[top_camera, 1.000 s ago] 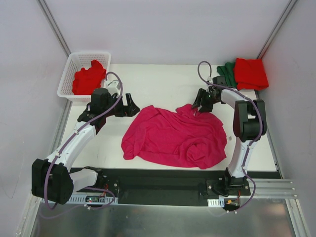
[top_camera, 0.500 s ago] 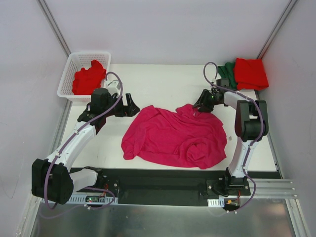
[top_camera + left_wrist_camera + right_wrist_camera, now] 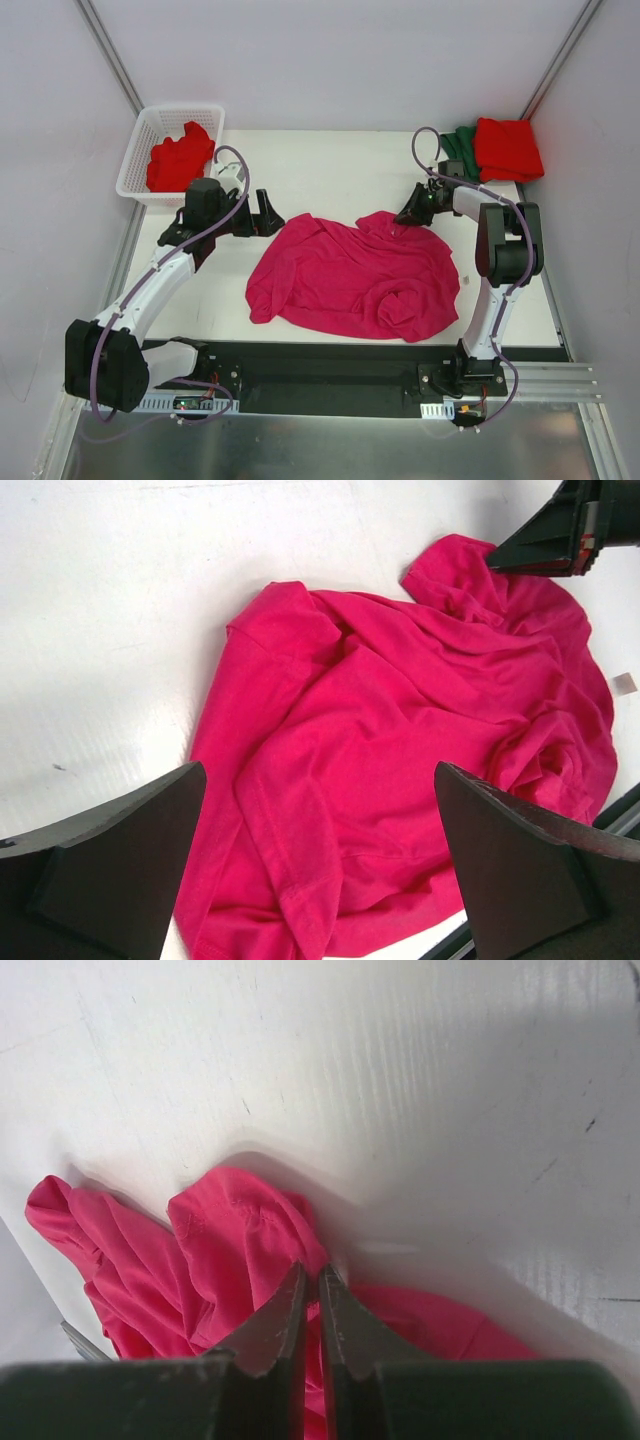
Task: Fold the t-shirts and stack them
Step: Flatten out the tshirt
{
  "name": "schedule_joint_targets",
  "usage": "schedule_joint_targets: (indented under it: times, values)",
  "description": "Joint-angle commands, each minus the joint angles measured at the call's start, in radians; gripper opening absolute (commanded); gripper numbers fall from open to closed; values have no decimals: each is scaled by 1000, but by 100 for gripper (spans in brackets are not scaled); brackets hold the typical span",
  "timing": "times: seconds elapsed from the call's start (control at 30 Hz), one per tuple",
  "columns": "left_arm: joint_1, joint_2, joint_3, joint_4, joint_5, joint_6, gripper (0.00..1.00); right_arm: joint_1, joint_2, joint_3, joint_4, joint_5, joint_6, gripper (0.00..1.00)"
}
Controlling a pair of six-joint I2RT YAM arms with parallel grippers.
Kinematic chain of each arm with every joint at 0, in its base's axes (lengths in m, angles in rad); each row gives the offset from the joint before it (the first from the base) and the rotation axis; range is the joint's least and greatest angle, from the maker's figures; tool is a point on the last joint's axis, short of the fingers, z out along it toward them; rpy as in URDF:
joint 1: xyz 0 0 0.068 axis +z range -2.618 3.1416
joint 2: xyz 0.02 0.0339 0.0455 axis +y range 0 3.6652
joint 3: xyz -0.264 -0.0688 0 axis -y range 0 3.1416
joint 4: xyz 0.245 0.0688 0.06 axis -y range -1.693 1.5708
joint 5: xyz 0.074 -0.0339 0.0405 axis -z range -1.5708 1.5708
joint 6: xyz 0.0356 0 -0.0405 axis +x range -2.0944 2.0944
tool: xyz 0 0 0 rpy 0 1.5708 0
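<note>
Finds a matte white table [image 3: 330,170] boxed in by plain pale walls [image 3: 330,60] at left, right and back, with metal posts [image 3: 108,55] marking the far corners. Notes faint dark scuffs on the surface in the right wrist view, and a small pale tag [image 3: 624,683] lying on it just off the cloth's right edge. Records a black base plate [image 3: 330,375] along the near edge, carrying both arm mounts, and a brushed metal sheet [image 3: 330,445] nearer still. Locates the magenta-pink t-shirt [image 3: 350,275] at mid-table, unfolded and rumpled into ridges, between the two arms. Places the white lattice basket [image 3: 150,125] at the far left corner, holding a bunched red t-shirt [image 3: 178,160]. Places a folded red t-shirt [image 3: 507,148] at the far right corner, lying partly over a dark green t-shirt [image 3: 458,145] showing at its left side. Logs the left gripper [image 3: 270,213] just left of the pink shirt's far corner, jaws spread wide, holding nothing, the cloth filling the gap in the left wrist view. Logs the right gripper [image 3: 402,218] down at the shirt's far right edge, jaws drawn to a thin slit, pinching a raised fold of the pink cloth.
</note>
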Motion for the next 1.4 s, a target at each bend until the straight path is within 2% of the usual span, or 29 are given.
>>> schedule_joint_targets:
  times: [0.0, 0.1, 0.23, 0.47, 0.67, 0.87, 1.37]
  values:
    - [-4, 38, 44, 12, -40, 22, 99, -5, -24, -4, 15, -20, -8, 6]
    - [-4, 115, 94, 12, -54, 44, 98, -6, -29, -10, 16, -17, -11, 1]
    - [-27, 227, 174, 19, -110, 79, 94, -5, -27, -11, 23, -27, -6, 2]
    - [-149, 412, 323, 22, -155, 225, 90, -6, -10, -11, 29, -43, -5, 1]
    - [-169, 472, 326, 19, -195, 297, 84, -6, -4, -2, 32, -50, -1, 1]
    - [-163, 521, 338, -37, -330, 400, 84, -6, 4, 3, 33, -66, 0, 2]
    - [-148, 606, 390, -48, -204, 395, 80, -6, 13, 7, 30, -72, -1, 1]
